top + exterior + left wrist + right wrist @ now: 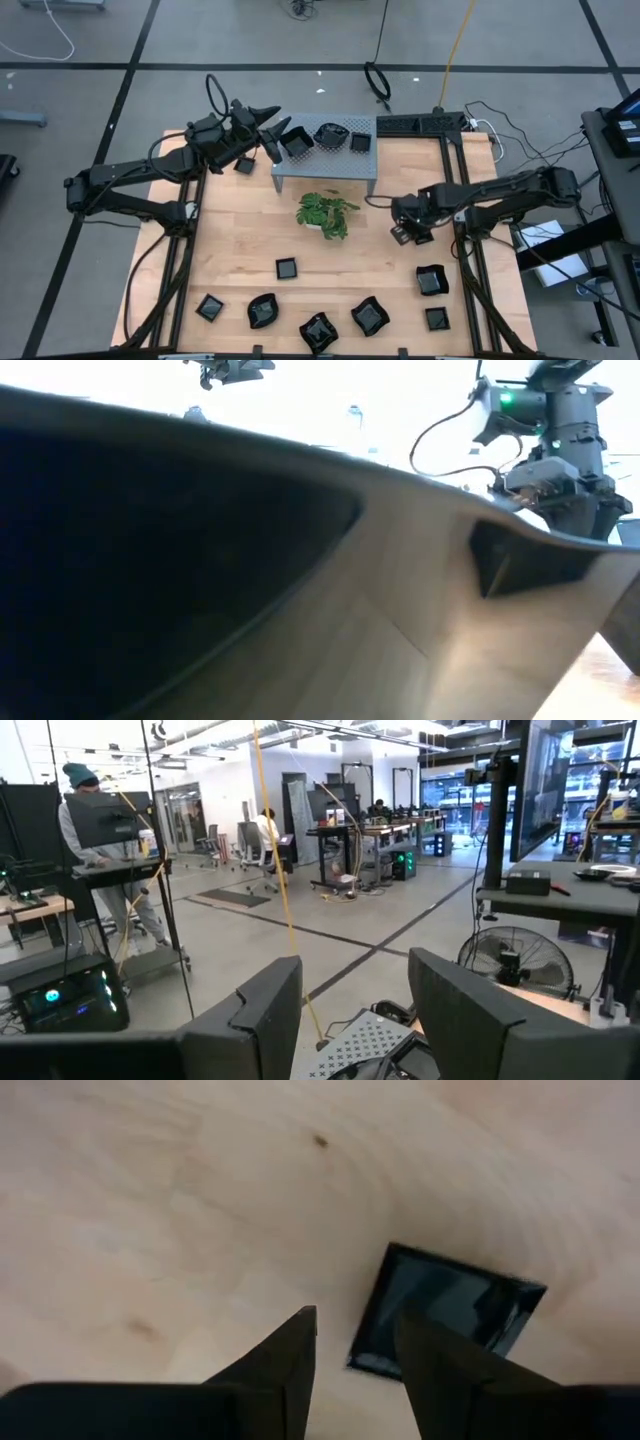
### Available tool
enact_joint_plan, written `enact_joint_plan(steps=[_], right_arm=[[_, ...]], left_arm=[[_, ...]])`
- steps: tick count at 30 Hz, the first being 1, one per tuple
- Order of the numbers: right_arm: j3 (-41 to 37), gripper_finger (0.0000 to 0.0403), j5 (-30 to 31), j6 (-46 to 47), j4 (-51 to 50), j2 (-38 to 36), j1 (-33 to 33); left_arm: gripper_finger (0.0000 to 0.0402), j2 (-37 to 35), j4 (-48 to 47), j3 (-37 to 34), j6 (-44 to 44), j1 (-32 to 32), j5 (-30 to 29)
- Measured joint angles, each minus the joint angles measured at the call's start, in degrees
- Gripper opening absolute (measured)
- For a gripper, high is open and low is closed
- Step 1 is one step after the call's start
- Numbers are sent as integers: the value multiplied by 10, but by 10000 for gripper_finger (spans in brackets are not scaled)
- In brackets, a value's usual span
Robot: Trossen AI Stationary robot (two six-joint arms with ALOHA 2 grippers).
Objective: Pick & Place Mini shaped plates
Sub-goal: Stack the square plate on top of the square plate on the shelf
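Three glossy black mini plates sit on the grey perforated stand. My left gripper hovers open at the stand's left end, beside the nearest of them. My right gripper is open and points down at the table right of the plant. Below it lies a small square black plate, flat on the wood. One finger stands over that plate's edge and the other outside it. Several more plates lie along the near side, among them. My right gripper comes from above at the square plate's edge, one finger over the plate and one outside it. Whether either finger touches the plate I cannot tell.
A green leafy plant stands mid-table in front of the stand. Another plate lies under my left arm beside the stand. A black dish right at the low camera blocks most of that view. A small square black plate lies between the plant and the near row.
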Motion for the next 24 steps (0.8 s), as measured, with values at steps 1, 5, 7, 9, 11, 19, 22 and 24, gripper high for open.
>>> enact_joint_plan(steps=[1, 5, 7, 9, 11, 19, 22, 24], right_arm=[[-4, 129, 11, 0, 1, 0, 4], [-20, 133, 27, 5, 4, 8, 11], [-27, 134, 28, 9, 7, 13, 12], [-34, 134, 30, 8, 14, 23, 12], [-40, 133, 34, 0, 24, 34, 12], [-47, 128, 54, -17, 59, 70, 12], [-47, 114, 56, -17, 56, 69, 12], [-48, 93, 56, -17, 53, 64, 12]], left_arm=[[186, 0, 0, 0, 0, 0, 0], [186, 0, -1, 0, 0, 0, 0], [186, 0, -1, 0, 0, 0, 0], [186, 0, -1, 0, 0, 0, 0], [186, 0, -1, 0, 0, 0, 0], [186, 0, -1, 0, 0, 0, 0], [186, 0, -1, 0, 1, 1, 0], [186, 0, -1, 0, 1, 1, -1]])
